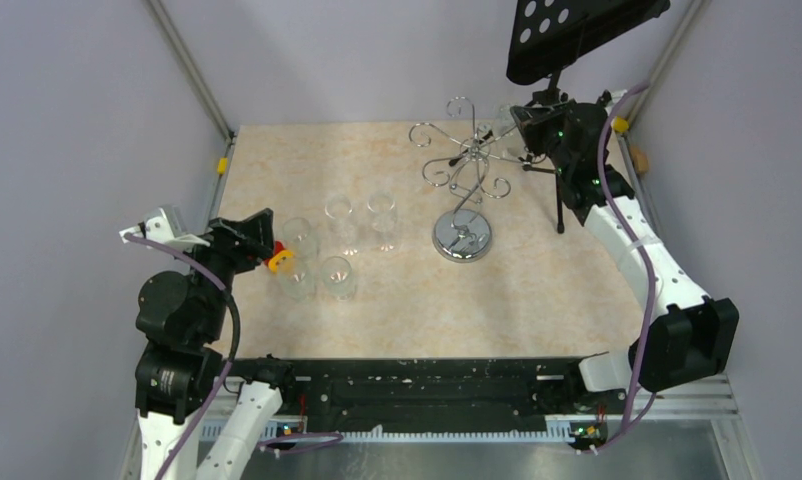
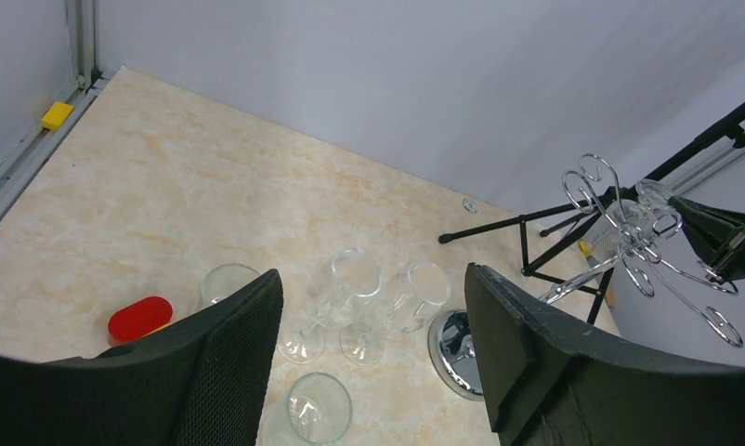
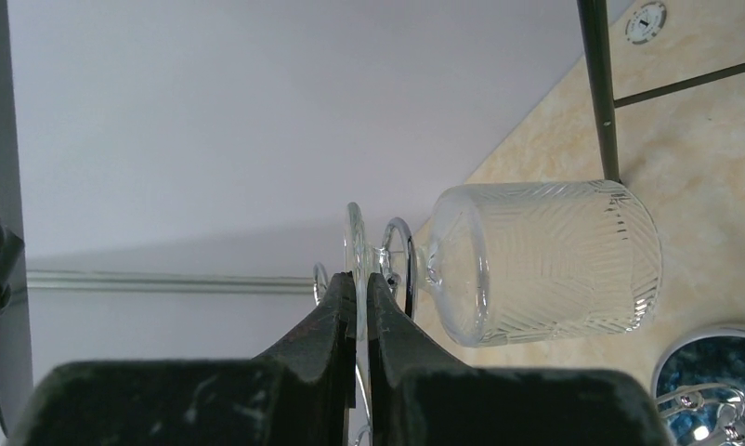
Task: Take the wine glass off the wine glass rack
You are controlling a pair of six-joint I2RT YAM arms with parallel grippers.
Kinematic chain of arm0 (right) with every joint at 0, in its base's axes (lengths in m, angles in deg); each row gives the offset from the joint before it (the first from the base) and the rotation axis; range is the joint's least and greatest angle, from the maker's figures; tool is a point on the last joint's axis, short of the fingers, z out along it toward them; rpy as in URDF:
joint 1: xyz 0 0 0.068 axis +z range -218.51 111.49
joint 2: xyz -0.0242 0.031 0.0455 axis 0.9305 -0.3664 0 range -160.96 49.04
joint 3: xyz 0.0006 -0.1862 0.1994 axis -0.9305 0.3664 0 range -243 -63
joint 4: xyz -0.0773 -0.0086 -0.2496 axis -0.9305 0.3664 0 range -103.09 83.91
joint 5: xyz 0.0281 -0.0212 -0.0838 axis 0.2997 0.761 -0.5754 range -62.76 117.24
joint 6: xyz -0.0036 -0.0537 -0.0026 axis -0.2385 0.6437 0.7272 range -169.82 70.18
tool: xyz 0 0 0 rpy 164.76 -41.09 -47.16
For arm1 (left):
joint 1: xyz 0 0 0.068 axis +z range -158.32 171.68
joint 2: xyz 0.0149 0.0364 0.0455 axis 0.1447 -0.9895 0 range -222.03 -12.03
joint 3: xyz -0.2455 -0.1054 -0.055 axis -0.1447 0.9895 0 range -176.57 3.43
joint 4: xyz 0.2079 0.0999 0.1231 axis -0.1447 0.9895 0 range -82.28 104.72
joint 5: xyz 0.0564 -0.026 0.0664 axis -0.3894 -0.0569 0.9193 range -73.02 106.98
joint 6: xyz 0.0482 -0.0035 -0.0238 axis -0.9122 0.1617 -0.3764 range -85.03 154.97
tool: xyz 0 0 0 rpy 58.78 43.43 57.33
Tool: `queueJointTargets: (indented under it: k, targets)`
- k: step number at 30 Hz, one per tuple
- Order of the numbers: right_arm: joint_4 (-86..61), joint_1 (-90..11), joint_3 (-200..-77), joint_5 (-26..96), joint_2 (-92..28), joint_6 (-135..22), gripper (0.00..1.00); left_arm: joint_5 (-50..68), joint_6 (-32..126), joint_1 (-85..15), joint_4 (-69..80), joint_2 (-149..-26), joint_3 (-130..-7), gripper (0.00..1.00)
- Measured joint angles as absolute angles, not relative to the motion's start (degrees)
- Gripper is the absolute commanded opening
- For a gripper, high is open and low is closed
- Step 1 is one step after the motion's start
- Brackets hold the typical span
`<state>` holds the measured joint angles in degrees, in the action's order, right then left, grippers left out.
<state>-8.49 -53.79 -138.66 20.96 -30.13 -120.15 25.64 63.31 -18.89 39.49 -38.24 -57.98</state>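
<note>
The silver wire wine glass rack stands near the middle of the table on its round chrome base. A clear ribbed wine glass hangs upside down from a right-hand arm of the rack. My right gripper is shut on the thin edge of the glass's round foot, level with the rack's top. The glass's bowl reaches out past the fingertips. My left gripper hovers open and holds nothing, high over the table's left side, far from the rack.
Several clear glasses stand between the left gripper and the rack base. A red and yellow object lies by the left gripper. A black music stand on tripod legs rises right behind the right gripper.
</note>
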Motion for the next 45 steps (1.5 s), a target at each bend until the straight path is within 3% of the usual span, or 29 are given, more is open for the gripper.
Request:
queueJointTargets:
  k: [35, 45]
  targets:
    - [-7.5, -53.1, -137.1, 18.9, -25.7, -120.5, 0.0, 25.6, 63.3, -18.9, 40.0, -38.0, -58.0, 0.75]
    - [-7.8, -48.0, -137.3, 18.7, -26.5, -120.3, 0.0, 25.9, 63.3, -18.9, 40.0, -38.0, -58.0, 0.76]
